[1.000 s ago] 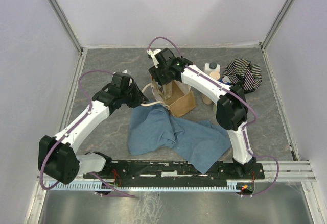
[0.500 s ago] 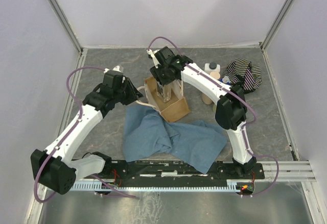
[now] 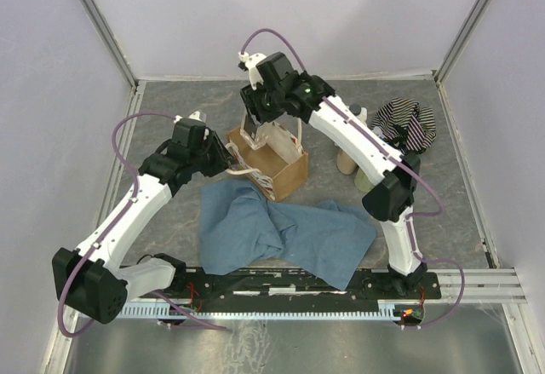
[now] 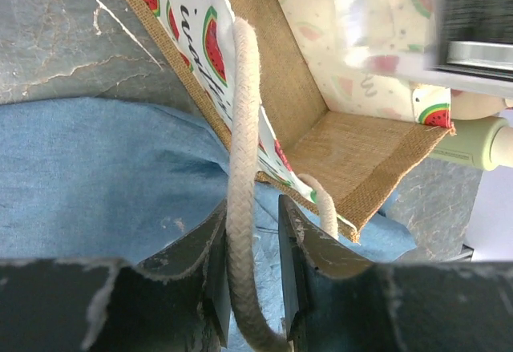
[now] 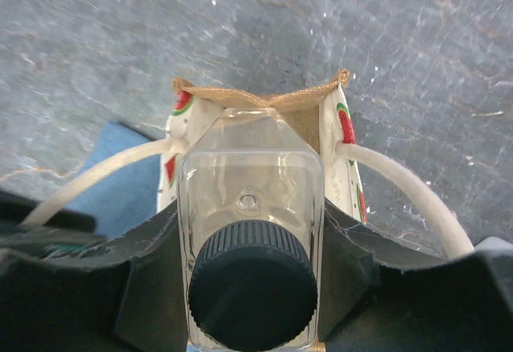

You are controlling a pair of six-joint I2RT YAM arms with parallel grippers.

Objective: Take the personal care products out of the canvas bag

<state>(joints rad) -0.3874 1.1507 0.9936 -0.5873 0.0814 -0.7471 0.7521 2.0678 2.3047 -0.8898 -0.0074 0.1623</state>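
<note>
The canvas bag stands tilted in the middle of the table, showing its white watermelon-print lining. My right gripper is shut on the clear square bottle with a dark cap and holds it just above the bag's mouth. My left gripper is shut on a cream rope handle at the bag's left side. A tan bottle and a pale yellow-green bottle stand on the table right of the bag, partly hidden by my right arm. The pale bottle also shows in the left wrist view.
A large blue-grey cloth lies crumpled in front of the bag and reaches under its near edge. A black-and-white striped cloth sits at the back right. Walls close in the table on three sides.
My right gripper has risen with the clear bottle, from inside the bag to above its mouth. My left arm pulled the handle; the bag and blue cloth shifted left.
</note>
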